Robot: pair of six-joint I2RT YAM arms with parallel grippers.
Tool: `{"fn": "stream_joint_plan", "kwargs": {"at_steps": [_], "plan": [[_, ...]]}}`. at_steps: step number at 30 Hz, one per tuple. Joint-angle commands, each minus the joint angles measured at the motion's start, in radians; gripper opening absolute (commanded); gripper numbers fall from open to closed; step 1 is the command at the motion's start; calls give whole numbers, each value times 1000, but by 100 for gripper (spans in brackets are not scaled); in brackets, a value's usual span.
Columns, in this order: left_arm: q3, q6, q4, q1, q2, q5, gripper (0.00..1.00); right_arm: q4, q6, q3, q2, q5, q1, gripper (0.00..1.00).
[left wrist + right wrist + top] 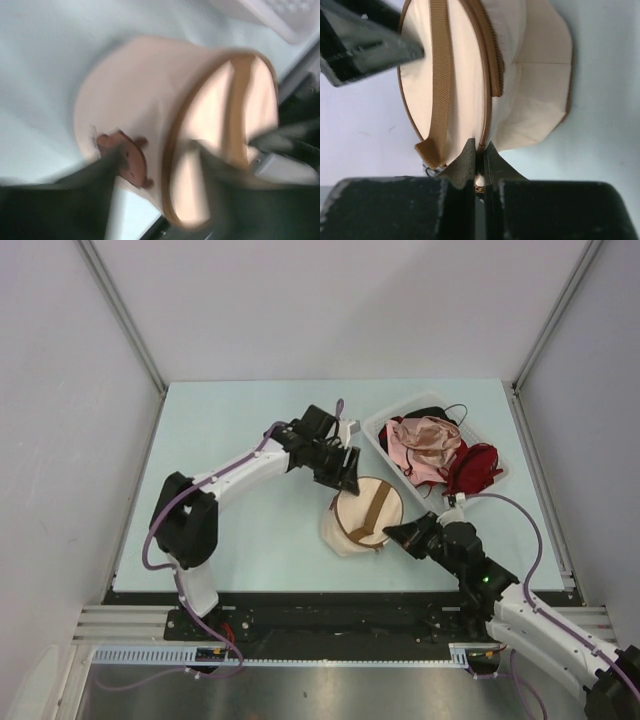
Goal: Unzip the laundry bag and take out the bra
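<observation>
While my right hand (479,148) is clenched on the rim of the small round domed beige fabric laundry bag (465,75), its fingers pressed almost flat together over the brown edge seam, the bag sits near the middle of the pale blue-green desk (230,430). In the top view my right hand comes at the bag from its 4 o'clock side. The round face is tipped upward, with the brown woven strap band (439,75) running straight across it. The brown zipper (492,55) follows the rim.

My left hand (155,150) is released, fingers spread, at the bag's 11 o'clock edge in the top view. Its wrist view is blurred: one dark finger lies over the small brown label (127,157) on the bag's side wall, the other over the round face. I cannot tell whether either finger touches the fabric.

The clear plastic tray (378,428) sits at 1 o'clock from the bag, near it but apart. It holds a crumpled pink satin garment (425,440) and, at its 4 o'clock end, a red-and-black garment (475,468).
</observation>
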Motion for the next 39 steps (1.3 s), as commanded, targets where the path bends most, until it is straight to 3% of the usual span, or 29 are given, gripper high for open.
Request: {"fn": "stream_joint_plan", "kwargs": {"at_steps": [1,2,4,11,14,20,23,29,35,39], "plan": [[179,92,-159,-10,-7,-279,95,-5,69,167,94,37,72,0],[182,100,-176,-13,-33,-399,100,-118,80,258,121,106,104,0],[176,106,-196,-15,-145,-460,100,-168,111,313,182,159,126,0],[-31,10,-172,-58,-502,-673,100,28,223,356,306,226,141,0],[-139,-91,-92,-93,-650,-602,97,-42,244,432,384,298,161,0],[-468,-230,211,-188,-861,-315,74,-71,347,448,440,341,163,0],[-557,-263,262,-262,-863,-295,65,-186,373,498,471,355,161,0],[-551,-253,285,-364,-776,-319,70,-294,424,509,469,371,164,0],[-577,-266,350,-387,-713,-500,50,-319,431,509,449,375,166,0],[-579,-264,387,-389,-662,-574,58,-335,445,509,443,371,166,0]]}}
